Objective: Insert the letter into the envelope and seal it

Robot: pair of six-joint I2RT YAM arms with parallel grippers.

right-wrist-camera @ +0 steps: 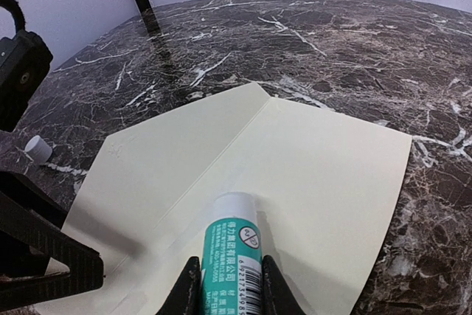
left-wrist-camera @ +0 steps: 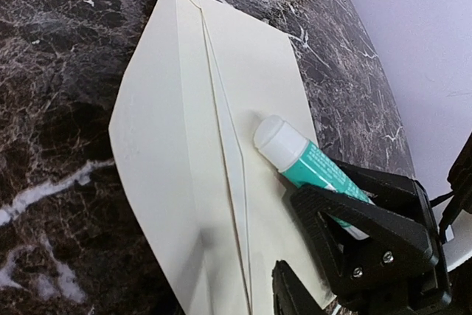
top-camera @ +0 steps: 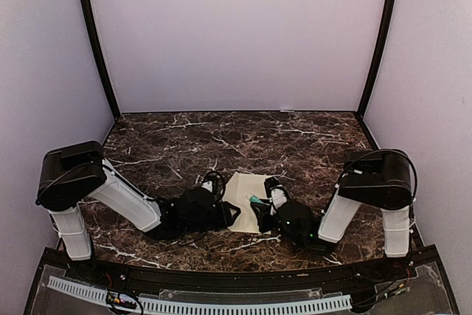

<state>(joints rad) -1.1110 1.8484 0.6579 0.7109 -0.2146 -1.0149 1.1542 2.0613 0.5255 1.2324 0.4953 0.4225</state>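
Item 1, surface: dark veined marble, enclosed by pale walls on three sides.

Item 2, envelope: lies flat on the surface at the near centre, between the two tools. The pointed flap is open and folded out towards the left arm's side. The fold line runs diagonally across both wrist views. The left wrist view shows the envelope with its flap spread on the marble and the body paper slightly raised along the fold.

Item 3, right tool: clenched on a teal glue stick. In its own camera the two fingers sit on either side of the printed barrel. The stick is uncapped, and its white tip points down onto the envelope just beside the fold line. The left wrist view confirms this: the right tool grips the barrel and the white tip is set against the body panel.

Item 4, left tool: at the envelope's left edge. The right wrist view shows its black finger lying over the flap's near corner. It is partly open and closing, not yet clamped on the paper.

Item 5: a small white cap rests on the surface just beyond the flap, apart from the envelope.
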